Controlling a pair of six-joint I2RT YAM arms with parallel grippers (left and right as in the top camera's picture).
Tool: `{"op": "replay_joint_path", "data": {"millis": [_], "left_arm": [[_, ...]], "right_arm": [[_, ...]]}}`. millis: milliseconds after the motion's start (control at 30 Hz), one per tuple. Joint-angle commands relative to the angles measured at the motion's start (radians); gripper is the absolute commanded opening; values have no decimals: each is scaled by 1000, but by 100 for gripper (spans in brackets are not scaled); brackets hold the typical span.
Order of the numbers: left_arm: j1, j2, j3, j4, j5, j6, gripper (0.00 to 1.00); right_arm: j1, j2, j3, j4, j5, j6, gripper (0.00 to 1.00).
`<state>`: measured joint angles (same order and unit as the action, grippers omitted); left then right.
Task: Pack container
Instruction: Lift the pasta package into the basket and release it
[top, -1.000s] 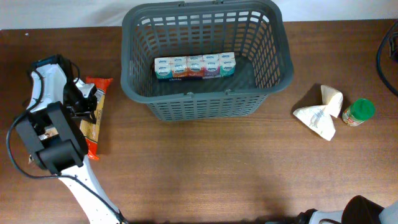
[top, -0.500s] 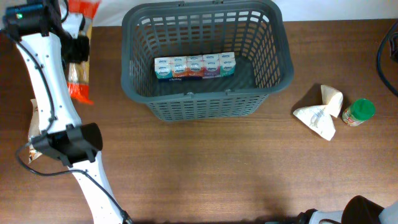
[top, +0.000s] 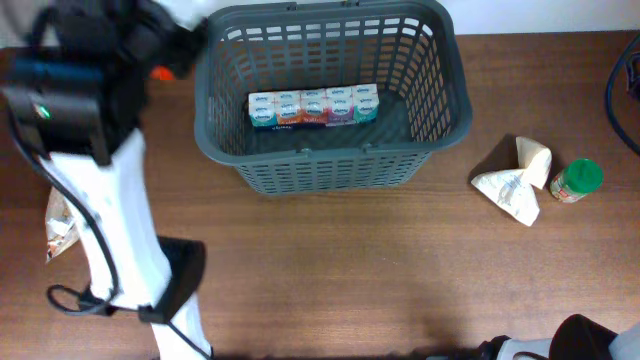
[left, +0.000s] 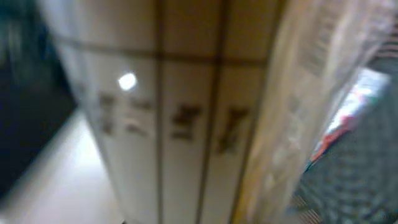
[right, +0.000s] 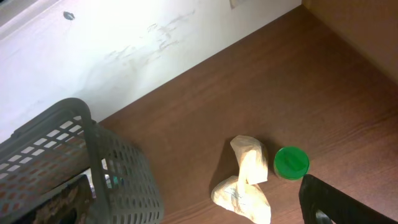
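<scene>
Squarely in the upper middle of the overhead view, the basket stands upright on the brown surface. Its mouth faces up, its long axis runs left to right, and its far rim touches the top edge of the frame. A row of small cartons lies along that same axis on its floor, with bare floor to the right of the row. The left hand, blurred, hangs by the basket's upper left corner. It has hold of a packet in clear wrap that fills its own camera, the fingers hidden behind it. Right of the basket, well apart, lie a crumpled white bag and, just beside it, a green-lidded jar. Open wood spans the lower frame. Of the right hand only a dark sliver shows, but it is wide open.
</scene>
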<state>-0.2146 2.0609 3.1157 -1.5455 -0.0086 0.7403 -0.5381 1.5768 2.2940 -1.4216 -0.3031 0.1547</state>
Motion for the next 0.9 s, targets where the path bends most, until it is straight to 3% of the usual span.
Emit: {"op": "replay_joint_path", "data": {"millis": [0, 233, 367, 767, 833, 867], "left_arm": [[-121, 3, -32, 28, 13, 315, 2], [-234, 114, -259, 69, 8, 347, 2], [-242, 201, -417, 106, -70, 246, 2], [-244, 310, -573, 66, -65, 181, 4], [-246, 305, -552, 48, -95, 98, 33], [-246, 302, -537, 38, -114, 53, 99]], "right_arm": [[-6, 2, 2, 3, 9, 0, 99], [-6, 2, 2, 3, 9, 1, 99], [-6, 2, 2, 3, 9, 1, 99], [-6, 2, 2, 3, 9, 1, 99], [-6, 2, 2, 3, 9, 0, 99], [-6, 2, 2, 3, 9, 1, 99]]}}
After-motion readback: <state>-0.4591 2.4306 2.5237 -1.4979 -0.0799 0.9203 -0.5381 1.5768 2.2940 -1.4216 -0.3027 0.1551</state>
